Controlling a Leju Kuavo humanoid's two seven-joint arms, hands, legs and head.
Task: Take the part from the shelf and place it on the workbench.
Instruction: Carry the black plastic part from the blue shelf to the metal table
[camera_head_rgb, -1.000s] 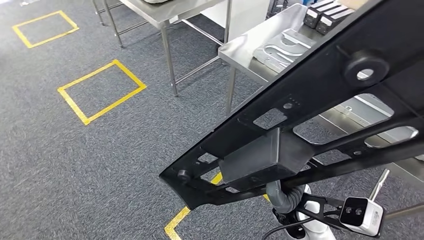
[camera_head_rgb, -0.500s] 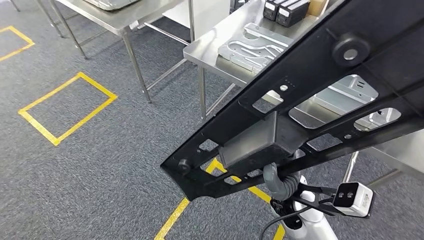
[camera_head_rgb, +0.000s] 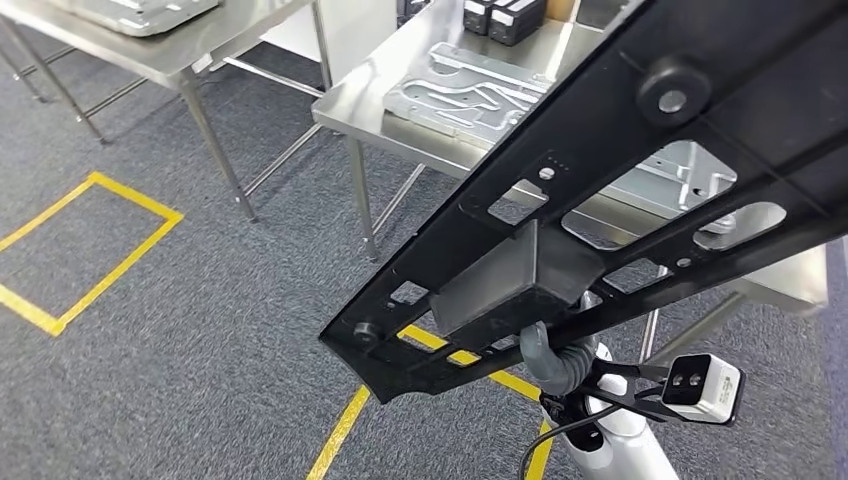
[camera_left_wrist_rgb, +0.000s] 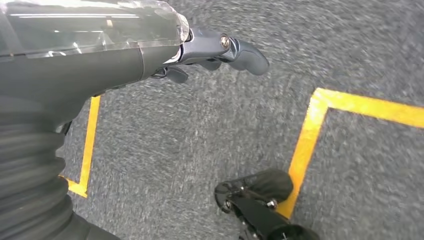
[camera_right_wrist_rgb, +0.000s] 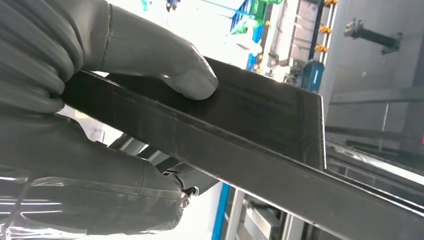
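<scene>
1. Black plastic part (camera_head_rgb: 620, 190): we carry it high across the head view, slanting over the carpet, short of the steel workbench (camera_head_rgb: 400, 125). To set it down well, we judge we should level it and lower it onto bare steel, beside the grey plates (camera_head_rgb: 465, 90) already lying there.
2. Right hand (camera_right_wrist_rgb: 100, 100): we hold the part's edge, with the thumb (camera_right_wrist_rgb: 175, 65) pressed on one face and the rest of the hand wrapped beneath.
3. Left hand (camera_left_wrist_rgb: 200, 50): hangs over carpet (camera_left_wrist_rgb: 225, 125), holding nothing, its fingers loosely bent.
4. Part, appearance: long, flat, rigid frame; cut-out windows, a round boss (camera_head_rgb: 672, 98), a boxy block (camera_head_rgb: 500, 285) on the underside, a tapered end with a small knob (camera_head_rgb: 365, 332).
</scene>
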